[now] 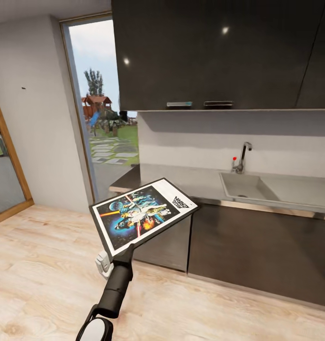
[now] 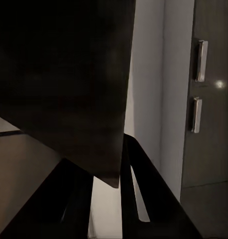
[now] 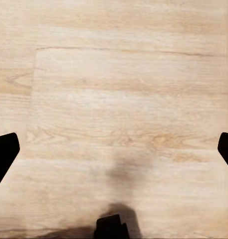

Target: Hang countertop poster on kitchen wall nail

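**Inspector A:** We find the kitchen countertop (image 1: 181, 177) bare by its sink (image 1: 257, 187). The poster (image 1: 143, 210) is off it, held in the air in front of the countertop's left end, tilted, art side up.

**Inspector B:** We note the left gripper (image 2: 106, 172) clenched on the poster's lower edge, one finger on each face. The right gripper (image 3: 114, 149) hangs released over the plank floor (image 3: 123, 99).

**Inspector A:** We advise turning left of the countertop toward the wall nail (image 1: 23, 88), keeping the frame clear of the cabinets and raising it upright before approach.
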